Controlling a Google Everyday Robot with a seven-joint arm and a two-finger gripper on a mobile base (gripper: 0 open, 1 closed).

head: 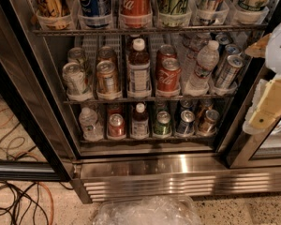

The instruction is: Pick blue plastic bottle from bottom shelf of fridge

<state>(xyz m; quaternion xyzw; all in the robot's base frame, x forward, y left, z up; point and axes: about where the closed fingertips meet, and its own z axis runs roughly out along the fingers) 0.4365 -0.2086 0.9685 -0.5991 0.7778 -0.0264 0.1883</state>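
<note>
The brown plastic bottle (140, 121) stands upright in the middle of the bottom shelf (145, 138) of the fridge (178, 175). It is small, with a white cap, dark liquid and a pale label. A small red can (116, 125) is on its left and a green can (162, 124) on its right. A larger bottle of the same look (139, 69) stands on the shelf above. My gripper (270, 95), white and cream, hangs at the right edge, level with the middle shelf. It is well to the right of the bottle, above it, and holds nothing that shows.
A small clear water bottle (90, 123) stands at the shelf's left end and two more cans (185, 122) at its right. A dark door frame (33, 107) stands on the left. Cables (18, 205) lie on the floor. Clear crumpled plastic (147, 212) lies at the bottom centre.
</note>
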